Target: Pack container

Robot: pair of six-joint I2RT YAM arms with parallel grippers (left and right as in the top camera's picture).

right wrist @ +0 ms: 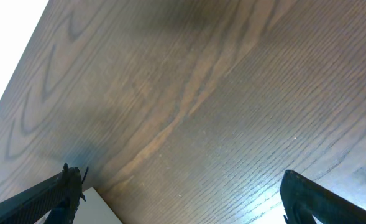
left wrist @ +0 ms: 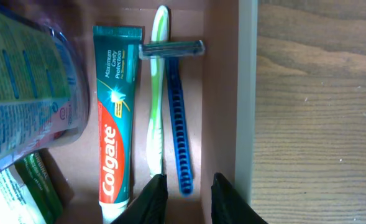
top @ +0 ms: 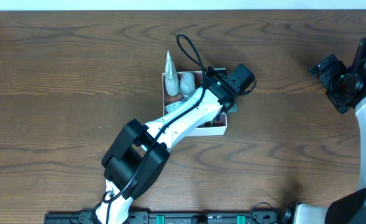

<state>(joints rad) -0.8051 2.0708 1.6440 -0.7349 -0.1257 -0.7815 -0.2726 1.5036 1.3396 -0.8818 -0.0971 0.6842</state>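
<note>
In the left wrist view, the left pincer (left wrist: 189, 200) sat at the bottom edge of the frame. Its two black fingers (left wrist: 152, 200) had a small gap between them and held nothing. The end of a blue razor (left wrist: 178, 118) lay in that gap, and it did not look squeezed. The razor lay flat on the pinkish-brown floor of the container (left wrist: 246, 93), with its grey head near the top of the frame. Just left of it lay a green and white toothbrush (left wrist: 158, 93), touching it near the top. Left of that lay a red and green toothpaste tube (left wrist: 116, 118). A clear bottle (left wrist: 27, 81) filled the upper left corner, and a green packet (left wrist: 36, 186) showed at the lower left. The white wall of the container ran up the right side of the razor, with the brown wooden surface (left wrist: 319, 112) past it. From overhead, the container sat near the middle of the frame, under the end of the left arm (top: 183, 118). A white pointed tube (top: 170, 70) stuck out at its upper left corner. Far off at the right edge, the right pincer (right wrist: 181, 175) was spread wide over the bare wood and held nothing.
</note>
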